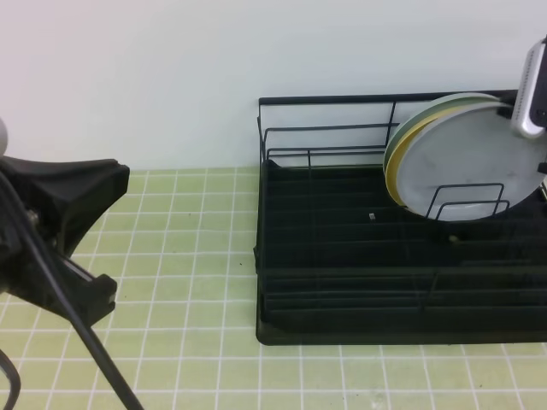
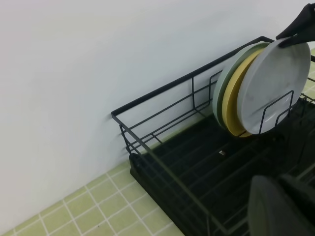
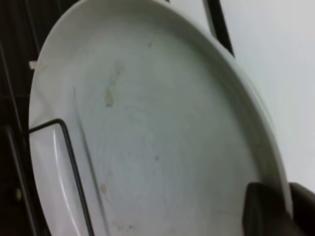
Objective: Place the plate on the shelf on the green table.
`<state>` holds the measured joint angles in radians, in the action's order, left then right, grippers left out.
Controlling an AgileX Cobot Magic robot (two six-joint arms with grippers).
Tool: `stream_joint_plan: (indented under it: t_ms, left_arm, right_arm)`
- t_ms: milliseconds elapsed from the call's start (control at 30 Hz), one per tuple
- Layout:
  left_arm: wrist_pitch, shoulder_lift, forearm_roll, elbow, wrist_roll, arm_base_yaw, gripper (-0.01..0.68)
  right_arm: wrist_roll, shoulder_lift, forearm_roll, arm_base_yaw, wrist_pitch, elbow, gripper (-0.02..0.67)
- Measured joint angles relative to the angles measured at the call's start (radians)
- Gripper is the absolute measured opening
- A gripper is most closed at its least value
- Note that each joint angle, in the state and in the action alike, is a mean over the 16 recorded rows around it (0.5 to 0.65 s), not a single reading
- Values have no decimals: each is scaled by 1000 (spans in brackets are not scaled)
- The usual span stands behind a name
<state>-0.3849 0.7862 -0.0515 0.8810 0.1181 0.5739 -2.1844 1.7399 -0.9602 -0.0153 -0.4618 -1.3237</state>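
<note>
The pale grey-blue plate (image 1: pixel 470 162) stands on edge in the right part of the black wire shelf (image 1: pixel 342 282), leaning back against a yellow plate (image 1: pixel 394 184), with a wire divider in front of it. My right gripper (image 1: pixel 515 109) is at the plate's upper right rim. In the right wrist view its fingers (image 3: pixel 261 211) sit on either side of the rim, shut on the plate (image 3: pixel 147 137). My left gripper (image 2: pixel 283 209) hangs over the green table (image 1: pixel 188 256), well left of the shelf, holding nothing.
A pale green plate (image 2: pixel 220 93) stands behind the yellow plate (image 2: pixel 234 103), at the back wires of the shelf (image 2: pixel 197 172). A white wall rises directly behind. The left half of the shelf holds only a small pale speck (image 1: pixel 373 217). Tiled table (image 2: pixel 88 206) extends left and in front.
</note>
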Motion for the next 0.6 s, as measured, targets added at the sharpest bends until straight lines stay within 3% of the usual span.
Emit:
stream_joint_plan:
  t_ms: [367,600]
  left_arm:
    - [-19,-2,1,0,1,0,-1]
    - [-2,-15,6,0,2,0,-1]
  right_arm:
    - [-2,20,-11,0,-2,-1,322]
    - [-1,36,-33,1,8,-1,403]
